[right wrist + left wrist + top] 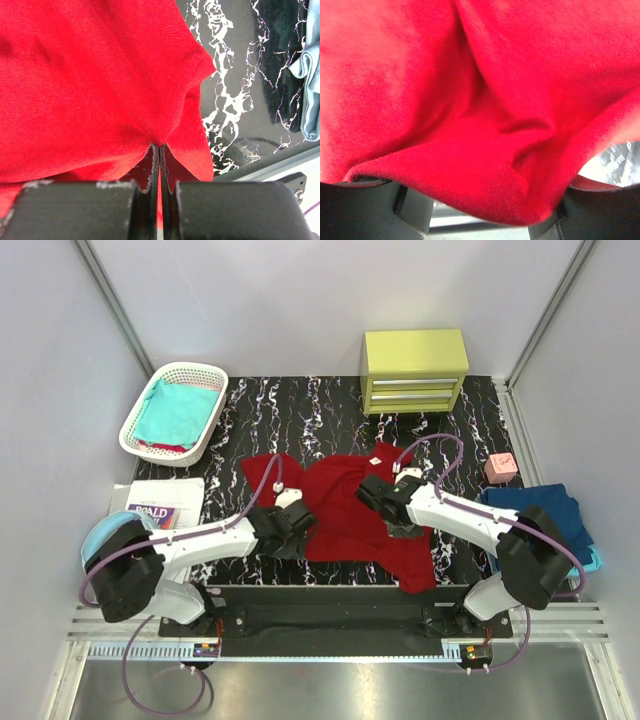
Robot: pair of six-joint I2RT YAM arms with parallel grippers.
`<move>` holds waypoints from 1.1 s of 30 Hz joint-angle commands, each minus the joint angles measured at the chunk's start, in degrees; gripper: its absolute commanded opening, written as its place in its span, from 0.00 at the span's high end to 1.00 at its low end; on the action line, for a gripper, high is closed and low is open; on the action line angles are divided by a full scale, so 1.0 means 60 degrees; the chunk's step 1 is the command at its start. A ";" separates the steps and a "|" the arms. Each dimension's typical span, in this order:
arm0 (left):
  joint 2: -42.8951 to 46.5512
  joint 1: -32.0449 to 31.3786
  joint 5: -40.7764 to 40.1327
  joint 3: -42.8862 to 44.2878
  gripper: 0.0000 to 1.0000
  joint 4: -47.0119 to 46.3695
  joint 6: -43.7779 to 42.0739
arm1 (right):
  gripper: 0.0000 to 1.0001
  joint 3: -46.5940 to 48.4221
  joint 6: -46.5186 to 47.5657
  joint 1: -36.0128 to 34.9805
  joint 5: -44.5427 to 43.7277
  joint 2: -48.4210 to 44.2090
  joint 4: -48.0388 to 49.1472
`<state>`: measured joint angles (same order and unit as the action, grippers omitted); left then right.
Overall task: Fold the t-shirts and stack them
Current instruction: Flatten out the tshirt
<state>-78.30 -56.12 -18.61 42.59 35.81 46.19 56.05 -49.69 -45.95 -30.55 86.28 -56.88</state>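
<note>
Pinching dark red t-shirt [345, 510] on bench [330, 410].
Right claw [159, 151] clamped on it; left claw [485, 215] apart, shirt bunched between.

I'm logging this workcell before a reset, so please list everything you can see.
dark red t-shirt: one, dark red, mid-table
teal t-shirt: one, teal, in the basket
navy t-shirt: one, navy, table's right edge
light blue t-shirt: one, light blue, showing at the navy one's edge
basket: one, white lattice, far left
drawer unit: one, yellow-green, far side
pink block: one, pink, right side
booklet: one, white, near left
table: one, black marbled
left hand: one, black, open around dark red cloth
right hand: one, black, shut on the dark red t-shirt
</note>
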 commanded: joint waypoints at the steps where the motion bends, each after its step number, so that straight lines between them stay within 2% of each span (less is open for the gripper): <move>1: -0.0469 0.0359 -0.0385 0.0182 0.39 -0.0358 -0.0550 | 1.00 0.0033 0.0005 0.0071 -0.0358 -0.0347 0.0032; 4: -0.0938 0.0359 -0.0282 0.0372 0.44 -0.0387 -0.0609 | 1.00 0.0018 -0.0009 0.0086 -0.0344 -0.0361 0.0032; 8: -0.1334 0.0359 0.0010 0.0417 0.59 -0.0549 -0.0551 | 1.00 -0.0026 -0.0009 0.0100 -0.0358 -0.0434 0.0032; 13: -0.0985 0.0344 0.0099 0.0329 0.65 -0.0564 -0.0536 | 1.00 -0.0055 -0.0009 0.0115 -0.0344 -0.0493 0.0047; 17: -0.0471 0.0256 -0.0033 0.0416 0.75 -0.0359 -0.0580 | 1.00 -0.0026 0.0020 0.0115 -0.0344 -0.0406 0.0076; 21: 0.0158 -0.0021 -0.0325 0.0855 0.98 0.0504 -0.0478 | 1.00 0.0018 0.0093 0.0115 -0.0402 -0.0449 0.0076; 22: 0.0276 -0.0095 -0.0529 0.1001 1.00 0.0723 -0.0448 | 1.00 0.0047 0.0122 0.0115 -0.0417 -0.0478 0.0076; 27: 0.1475 -0.0227 -0.1801 0.2523 1.00 0.2393 -0.0404 | 1.00 0.0691 0.0356 0.0129 -0.0841 -0.1064 -0.0158; 28: 0.1594 -0.0198 -0.2066 0.3193 0.98 0.2657 -0.0506 | 1.00 0.0910 0.0415 0.0159 -0.1016 -0.1224 -0.0332; 30: 0.1785 0.0036 -0.2549 0.3899 0.93 0.3272 -0.0725 | 1.00 0.1642 0.0634 0.0203 -0.1207 -0.1342 -0.0509; 33: 0.1859 0.0490 -0.2902 0.5204 0.91 0.3757 -0.1252 | 1.00 0.2784 0.1043 0.0349 -0.1617 -0.1445 -0.0904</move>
<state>-69.78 -55.96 -27.79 64.97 52.73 42.22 63.57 -46.70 -45.21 -33.76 80.90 -59.79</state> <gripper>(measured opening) 0.079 0.011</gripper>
